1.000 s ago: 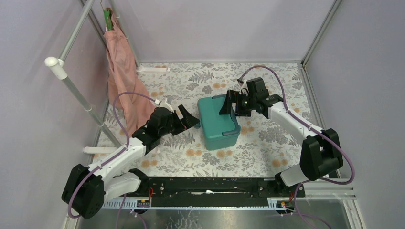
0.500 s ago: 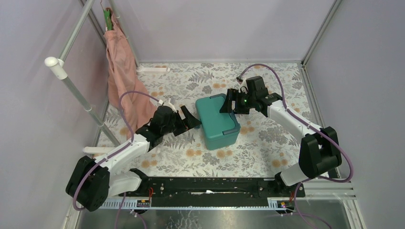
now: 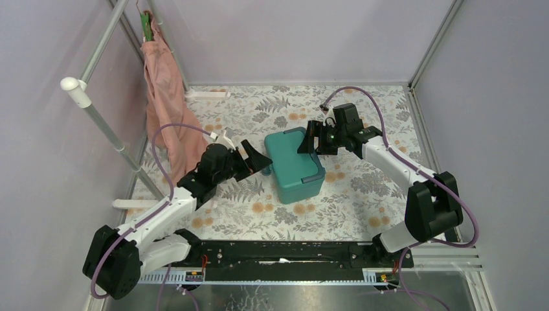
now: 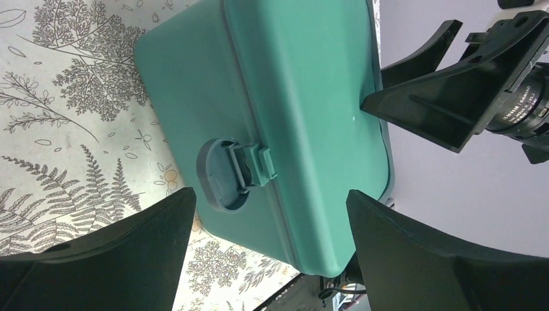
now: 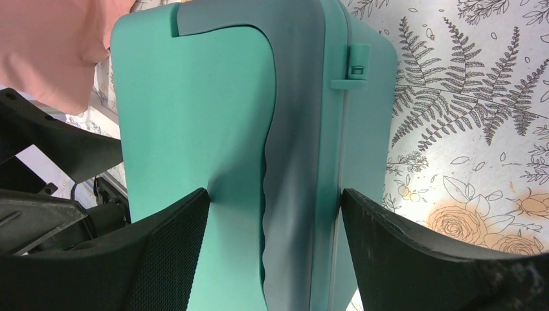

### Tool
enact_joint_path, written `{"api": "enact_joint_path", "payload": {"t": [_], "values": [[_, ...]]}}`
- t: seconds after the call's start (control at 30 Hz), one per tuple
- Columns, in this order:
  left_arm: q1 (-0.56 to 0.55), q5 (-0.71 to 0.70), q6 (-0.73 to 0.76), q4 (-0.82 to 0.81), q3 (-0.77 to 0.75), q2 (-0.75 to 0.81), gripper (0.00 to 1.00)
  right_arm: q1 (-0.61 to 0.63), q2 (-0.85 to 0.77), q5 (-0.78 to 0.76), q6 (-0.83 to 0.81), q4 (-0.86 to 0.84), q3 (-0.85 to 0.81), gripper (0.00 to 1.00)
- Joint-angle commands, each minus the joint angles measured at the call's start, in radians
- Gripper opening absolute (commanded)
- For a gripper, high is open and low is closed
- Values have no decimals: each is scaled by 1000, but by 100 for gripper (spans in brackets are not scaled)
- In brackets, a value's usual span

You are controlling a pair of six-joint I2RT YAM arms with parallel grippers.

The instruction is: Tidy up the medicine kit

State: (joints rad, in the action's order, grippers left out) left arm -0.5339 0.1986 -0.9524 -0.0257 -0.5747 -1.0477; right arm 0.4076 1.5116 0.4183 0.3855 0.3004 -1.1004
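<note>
The medicine kit [image 3: 294, 167] is a teal box with its lid shut, standing on the floral mat. My left gripper [image 3: 259, 157] is open just left of the kit. In the left wrist view its jaws [image 4: 272, 201] frame the kit [image 4: 304, 97] and a grey round latch [image 4: 226, 175] without touching them. My right gripper [image 3: 311, 145] is clamped on the kit's far right edge. In the right wrist view [image 5: 275, 197] one finger rests on the lid [image 5: 194, 97] and the other stands beside the side wall, with a grey handle strip [image 5: 298, 129] between them.
A pink cloth [image 3: 165, 110] hangs from a metal rack [image 3: 97, 110] at the left, close behind the left arm. A white bar [image 3: 207, 94] lies at the mat's back left. Purple walls close in the back and both sides.
The left gripper has edged a little closer to the kit's left side. The right gripper and the kit's far end have hardly moved.
</note>
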Motion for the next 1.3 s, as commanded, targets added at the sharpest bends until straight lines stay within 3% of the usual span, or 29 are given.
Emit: {"api": "enact_joint_path", "payload": {"t": [0.0, 0.43, 1.27], "values": [[-6, -6, -5, -48, -31, -20, 96, 34, 33, -3, -31, 31, -18, 80], [-14, 7, -21, -89, -30, -101, 98, 44, 39, -4, -39, 40, -21, 80], [-49, -48, 29, 24, -115, -84, 78, 55, 68, -9, -48, 48, -37, 80]]}}
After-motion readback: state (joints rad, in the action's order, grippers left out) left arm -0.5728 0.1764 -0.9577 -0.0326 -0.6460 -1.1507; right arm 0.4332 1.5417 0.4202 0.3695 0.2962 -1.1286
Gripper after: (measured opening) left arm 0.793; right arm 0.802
